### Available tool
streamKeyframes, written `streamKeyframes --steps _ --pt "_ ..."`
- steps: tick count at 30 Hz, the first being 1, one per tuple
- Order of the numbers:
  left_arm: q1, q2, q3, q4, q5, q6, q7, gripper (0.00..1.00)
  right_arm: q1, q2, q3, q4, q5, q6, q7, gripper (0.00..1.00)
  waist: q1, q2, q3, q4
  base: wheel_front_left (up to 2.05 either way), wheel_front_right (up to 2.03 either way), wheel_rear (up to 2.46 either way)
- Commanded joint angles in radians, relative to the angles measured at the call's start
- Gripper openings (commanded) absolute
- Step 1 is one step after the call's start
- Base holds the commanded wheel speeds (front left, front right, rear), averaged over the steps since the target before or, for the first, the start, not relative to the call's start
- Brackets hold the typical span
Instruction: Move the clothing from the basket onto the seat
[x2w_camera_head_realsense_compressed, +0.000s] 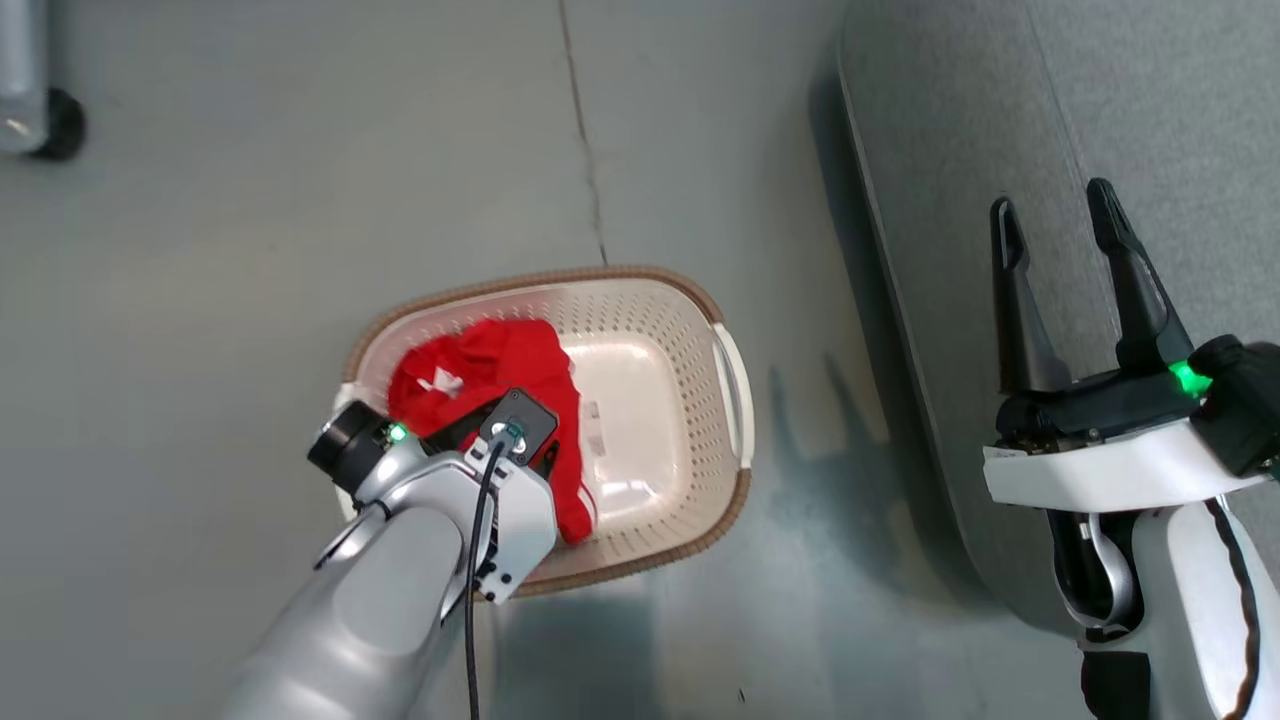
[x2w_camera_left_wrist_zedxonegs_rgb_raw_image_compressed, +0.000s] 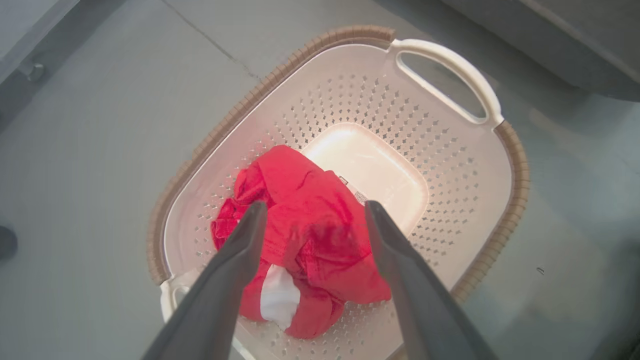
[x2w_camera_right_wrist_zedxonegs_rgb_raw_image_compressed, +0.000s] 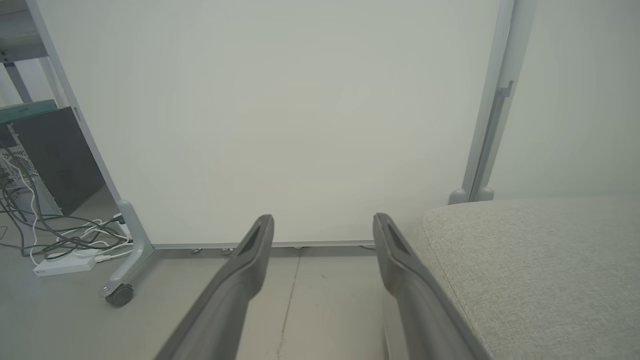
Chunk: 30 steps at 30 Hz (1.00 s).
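Note:
The clothing (x2w_camera_head_realsense_compressed: 490, 365) is a crumpled bright red heap with white trim, lying in the left half of the basket (x2w_camera_head_realsense_compressed: 640, 275), which stands on the grey floor. My left wrist hangs over the basket and hides its fingers in the head view. In the left wrist view my left gripper (x2w_camera_left_wrist_zedxonegs_rgb_raw_image_compressed: 315, 212) is open, its two fingers spread to either side of the clothing (x2w_camera_left_wrist_zedxonegs_rgb_raw_image_compressed: 305, 210) just above it; I cannot tell whether they touch. The basket's floor (x2w_camera_left_wrist_zedxonegs_rgb_raw_image_compressed: 380, 165) lies bare beyond. My right gripper (x2w_camera_head_realsense_compressed: 1060, 215) is open and empty over the edge of the grey seat (x2w_camera_head_realsense_compressed: 1150, 120).
A crack (x2w_camera_head_realsense_compressed: 590, 150) runs across the floor beyond the basket. A wheeled leg (x2w_camera_head_realsense_compressed: 45, 110) stands at the far left. Ahead of the right gripper is a white panel (x2w_camera_right_wrist_zedxonegs_rgb_raw_image_compressed: 300, 125) on a castered frame (x2w_camera_right_wrist_zedxonegs_rgb_raw_image_compressed: 120, 295), with cables and a power strip (x2w_camera_right_wrist_zedxonegs_rgb_raw_image_compressed: 65, 265) beside it.

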<state>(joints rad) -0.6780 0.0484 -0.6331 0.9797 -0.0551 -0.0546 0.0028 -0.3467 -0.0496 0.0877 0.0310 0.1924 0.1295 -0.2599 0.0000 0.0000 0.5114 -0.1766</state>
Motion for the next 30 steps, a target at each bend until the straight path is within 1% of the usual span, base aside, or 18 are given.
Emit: streamKeyframes --steps 1,7,10,13,19,23,24,25,26,30 --pt "-0.042 0.006 -0.015 0.029 0.019 0.001 0.005 1.00 -0.021 -0.003 0.004 -0.013 0.016 0.002 -0.008 1.00 0.0000 0.0000 0.101 -0.070 0.00 0.00 0.00" --pt "-0.151 0.014 -0.085 0.153 0.086 0.005 0.029 1.00 -0.050 -0.002 0.023 -0.070 0.065 0.002 -0.006 1.00 0.0000 0.0000 0.200 -0.124 0.00 0.00 0.00" --pt "-0.202 0.036 -0.100 0.218 0.103 0.013 0.039 1.00 -0.065 -0.002 0.038 -0.092 0.086 0.002 -0.006 1.00 0.0000 0.0000 0.245 -0.151 0.00 0.00 0.00" --pt "-0.230 0.054 -0.084 0.249 0.081 0.007 0.046 1.00 -0.075 -0.002 0.042 -0.107 0.098 0.002 -0.007 1.00 0.0000 0.0000 0.276 -0.163 0.00 0.00 0.00" --pt "-0.275 0.094 -0.098 0.279 0.091 0.015 0.072 1.00 -0.086 -0.002 0.047 -0.131 0.109 0.002 -0.007 1.00 0.0000 0.0000 0.325 -0.176 0.00 0.00 0.00" --pt "-0.295 0.120 -0.115 0.294 0.100 -0.002 0.115 1.00 -0.095 -0.002 0.056 -0.144 0.119 0.002 -0.007 1.00 0.0000 0.0000 0.352 -0.187 0.00 0.00 0.00" --pt "-0.298 0.124 -0.119 0.296 0.102 -0.004 0.118 0.89 -0.096 -0.002 0.057 -0.147 0.123 0.002 -0.007 1.00 0.0000 0.0000 0.356 -0.189 0.00 0.00 0.00" --pt "-0.300 0.126 -0.122 0.298 0.102 -0.002 0.122 0.32 -0.097 -0.003 0.058 -0.149 0.125 0.002 -0.007 1.00 0.0000 0.0000 0.359 -0.190 0.00 0.00 0.00" --pt "-0.300 0.126 -0.130 0.299 0.108 -0.004 0.129 0.00 -0.096 -0.003 0.059 -0.151 0.126 0.002 -0.007 1.00 0.0000 0.0000 0.360 -0.192 0.00 0.00 0.00" --pt "-0.298 0.127 -0.132 0.303 0.098 0.012 0.118 0.00 -0.100 -0.003 0.061 -0.156 0.132 0.002 -0.007 1.00 0.0000 0.0000 0.361 -0.191 0.00 0.00 0.00"
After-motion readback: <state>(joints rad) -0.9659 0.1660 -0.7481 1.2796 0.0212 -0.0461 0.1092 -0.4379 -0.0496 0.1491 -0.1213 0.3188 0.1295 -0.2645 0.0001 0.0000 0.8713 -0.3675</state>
